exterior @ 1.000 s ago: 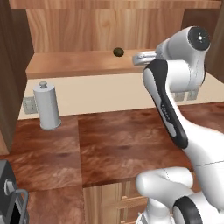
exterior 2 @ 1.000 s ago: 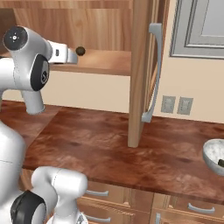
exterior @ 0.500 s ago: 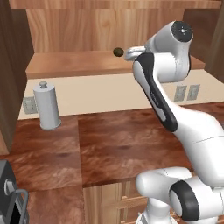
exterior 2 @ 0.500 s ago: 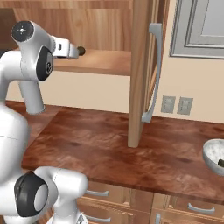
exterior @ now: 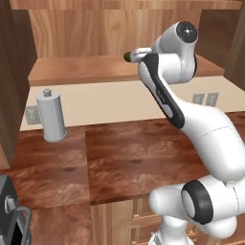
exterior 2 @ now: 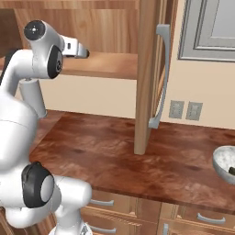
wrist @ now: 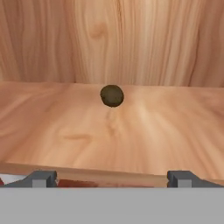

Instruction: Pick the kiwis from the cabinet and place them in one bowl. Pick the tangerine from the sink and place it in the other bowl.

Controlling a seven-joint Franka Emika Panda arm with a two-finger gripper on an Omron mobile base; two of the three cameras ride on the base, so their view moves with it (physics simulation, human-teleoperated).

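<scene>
Hand view: the gripper [wrist: 112, 178], jaws spread wide and holding nothing, is facing the kiwi [wrist: 112, 95] lying straight ahead at frame centre on the cabinet [wrist: 131, 131] shelf, apart from the fingertips.

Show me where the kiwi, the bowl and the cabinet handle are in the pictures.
kiwi [wrist: 112, 95], hand view, middle of the fruit on the shelf.
bowl [exterior 2: 223, 158], right base view, its mottled inside near the rim.
cabinet handle [exterior 2: 162, 69], right base view, the upper stretch of the grey bar.

Matt light-wood cabinet [wrist: 131, 131], rough-skinned kiwi [wrist: 112, 95]
</scene>
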